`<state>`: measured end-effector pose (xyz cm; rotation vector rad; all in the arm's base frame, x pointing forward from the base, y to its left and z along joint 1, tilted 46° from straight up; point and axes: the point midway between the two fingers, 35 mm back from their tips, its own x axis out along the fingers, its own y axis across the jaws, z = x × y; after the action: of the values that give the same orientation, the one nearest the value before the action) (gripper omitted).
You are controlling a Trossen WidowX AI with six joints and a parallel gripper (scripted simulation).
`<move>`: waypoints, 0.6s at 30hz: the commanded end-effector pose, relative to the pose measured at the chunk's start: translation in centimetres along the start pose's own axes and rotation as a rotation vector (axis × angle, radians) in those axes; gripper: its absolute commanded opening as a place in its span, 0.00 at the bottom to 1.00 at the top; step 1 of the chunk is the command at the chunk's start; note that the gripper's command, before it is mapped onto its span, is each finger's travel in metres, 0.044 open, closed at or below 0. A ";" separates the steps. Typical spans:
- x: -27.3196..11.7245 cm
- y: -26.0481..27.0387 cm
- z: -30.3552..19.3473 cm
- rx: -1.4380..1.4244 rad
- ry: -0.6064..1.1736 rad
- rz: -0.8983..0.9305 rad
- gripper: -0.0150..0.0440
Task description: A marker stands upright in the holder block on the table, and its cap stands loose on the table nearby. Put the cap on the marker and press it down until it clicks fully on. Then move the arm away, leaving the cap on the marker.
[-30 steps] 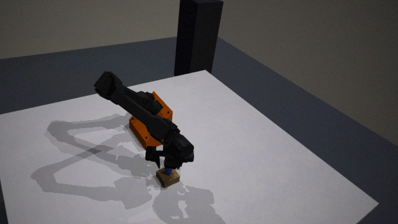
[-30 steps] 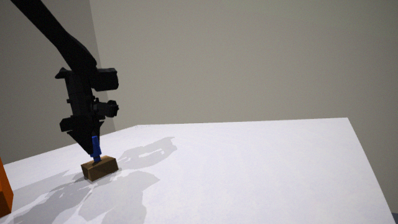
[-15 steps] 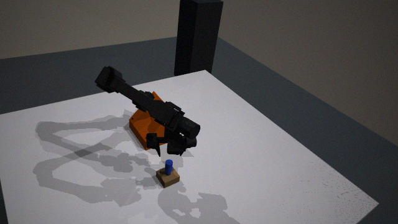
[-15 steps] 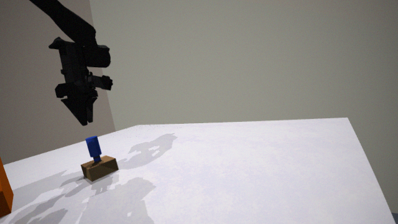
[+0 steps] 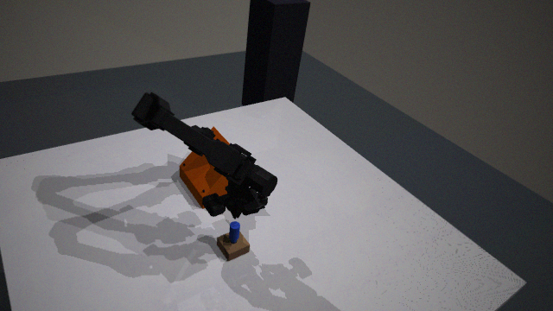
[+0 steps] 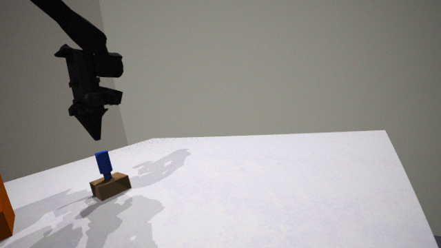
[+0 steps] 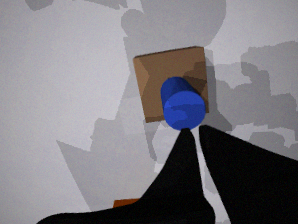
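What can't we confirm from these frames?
- Click fully on: the cap hides the joint with the marker; only a short stub shows above the holder block in the exterior view.
- Marker body: hidden under the cap in the wrist view, too small in the top view.
- Arm base: cut off by the left edge in the exterior view.
- The gripper is shut and empty.
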<state>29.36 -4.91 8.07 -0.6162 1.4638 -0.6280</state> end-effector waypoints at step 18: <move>1.5 0.0 0.0 -0.005 -0.001 -0.003 0.25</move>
<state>29.47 -5.76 7.32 -0.6162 1.4618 -0.6270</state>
